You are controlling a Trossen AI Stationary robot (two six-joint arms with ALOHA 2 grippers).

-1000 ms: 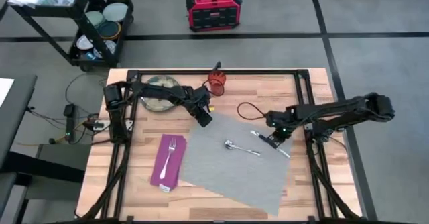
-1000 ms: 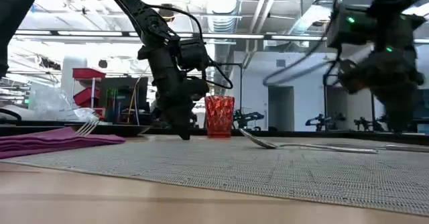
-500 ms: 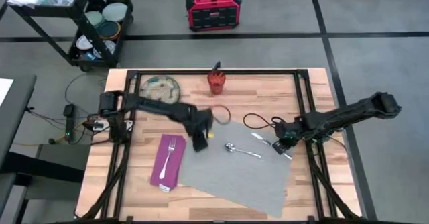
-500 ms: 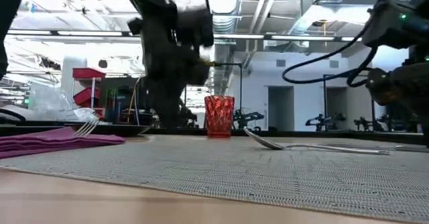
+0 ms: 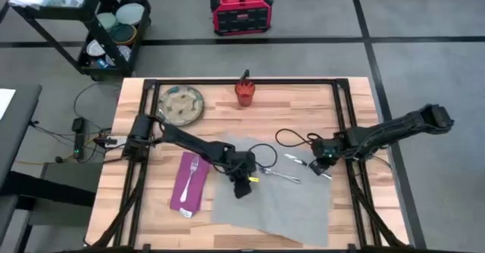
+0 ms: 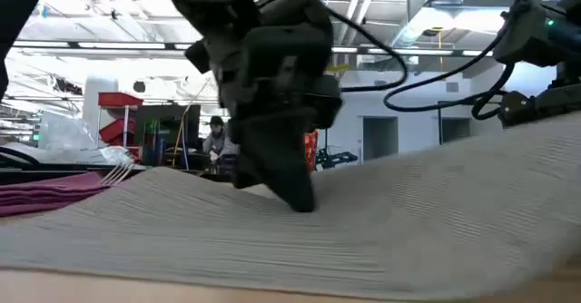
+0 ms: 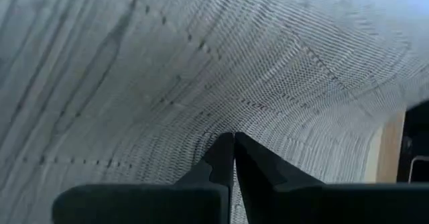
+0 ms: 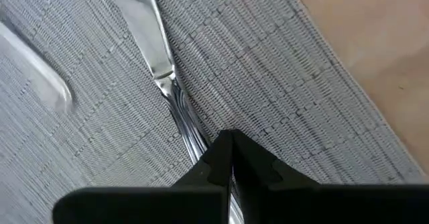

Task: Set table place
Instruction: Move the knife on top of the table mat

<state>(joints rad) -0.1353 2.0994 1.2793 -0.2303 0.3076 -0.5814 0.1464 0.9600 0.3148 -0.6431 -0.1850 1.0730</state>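
The grey mat [image 5: 280, 207] lies on the table [image 5: 356, 109] and bulges up in a hump [image 6: 490, 167]. My left gripper [image 5: 242, 186] stands shut on the mat's left part [image 7: 233, 135]. On the mat lie the spoon [image 5: 279, 175] and the knife [image 5: 299, 162]. My right gripper [image 5: 324, 162] is shut at the knife's handle [image 8: 184, 120]. The magenta napkin [image 5: 188, 183], left of the mat, carries the fork [image 5: 194, 167]. The plate [image 5: 180, 104] and the orange-red cup [image 5: 244, 92] stand at the far side. My left gripper presses its shut fingertips [image 7: 224, 150] down on the mat's upper face [image 7: 234, 110], slanting down from the table's far left. The weave is rucked into ridges around the tips. My right gripper sets its shut fingertips [image 8: 231, 147] down at the knife's handle end [image 8: 198, 143], from above. The tips hide whether they bear on the handle or on the mat beside it.
A black rail frame [image 5: 345, 117] runs along the table's edges. A loose black cable [image 5: 292, 139] loops over the mat's far right part. Off the table stand a black shelf cart [image 5: 106, 33] and a red box [image 5: 241, 10].
My left gripper has swept from the mat's far left corner toward the near edge and the right, dragging the mat. The mat has turned more square to the table and has buckled up into a hump. My right gripper has shifted slightly right, then stayed by the knife.
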